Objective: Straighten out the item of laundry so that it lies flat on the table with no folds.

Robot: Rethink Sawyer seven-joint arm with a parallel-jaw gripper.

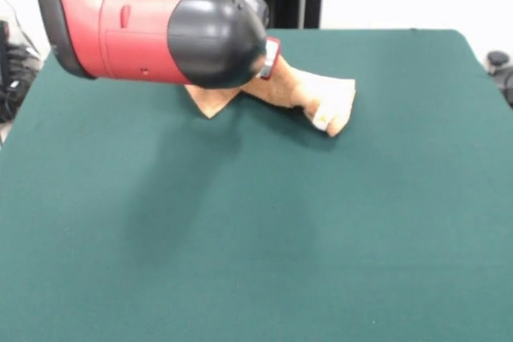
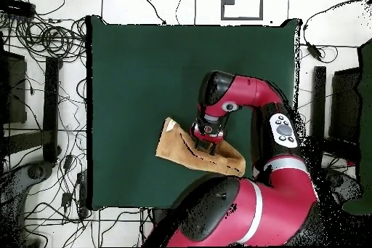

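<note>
Towel [image 2: 182,150] lies bunched and folded on green surface [image 2: 138,70], directly under pincer [image 2: 205,140]. Can't tell whether the pincer is holding cloth. Soft, light, floppy terry, prob. drapes when lifted; best grab a free corner, pull outward.

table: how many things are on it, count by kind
towel: 1, orange-tan, bunched with folds
robot gripper: down over the towel
table: dark green, holding nothing else
total: 1
</note>
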